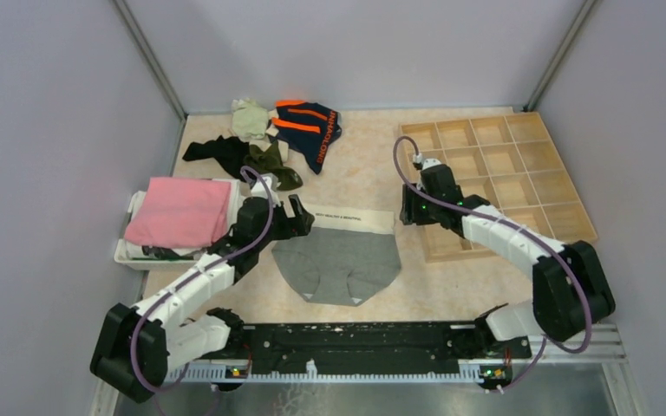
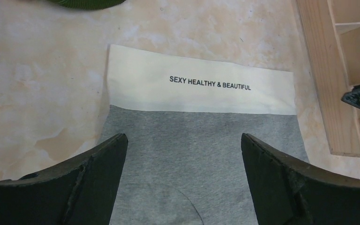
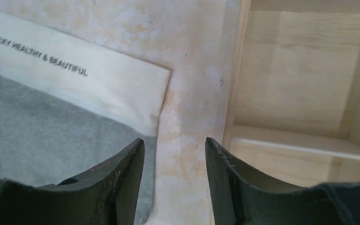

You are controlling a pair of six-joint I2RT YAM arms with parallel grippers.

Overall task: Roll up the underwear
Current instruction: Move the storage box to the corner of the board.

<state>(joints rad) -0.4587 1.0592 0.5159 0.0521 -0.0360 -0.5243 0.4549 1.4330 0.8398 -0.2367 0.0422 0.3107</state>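
Grey underwear [image 1: 338, 260] lies spread flat at the table's middle, its cream waistband [image 2: 201, 86] printed with black lettering. My left gripper [image 1: 293, 215] hovers over its left part, open, and only grey cloth shows between the fingers [image 2: 183, 140]. My right gripper [image 1: 409, 212] hangs open by the waistband's right end [image 3: 122, 91], over bare table [image 3: 174, 143], holding nothing. More underwear is heaped at the back left: a navy pair with orange stripes [image 1: 308, 126], an olive one [image 1: 273, 165], a dark one [image 1: 212, 149].
A folded pink cloth [image 1: 180, 211] lies on a white tray [image 1: 130, 251] at the left. A wooden tray of compartments [image 1: 503, 173] stands at the right, its near edge [image 3: 236, 70] close to my right gripper. A black rail [image 1: 355, 347] runs along the front.
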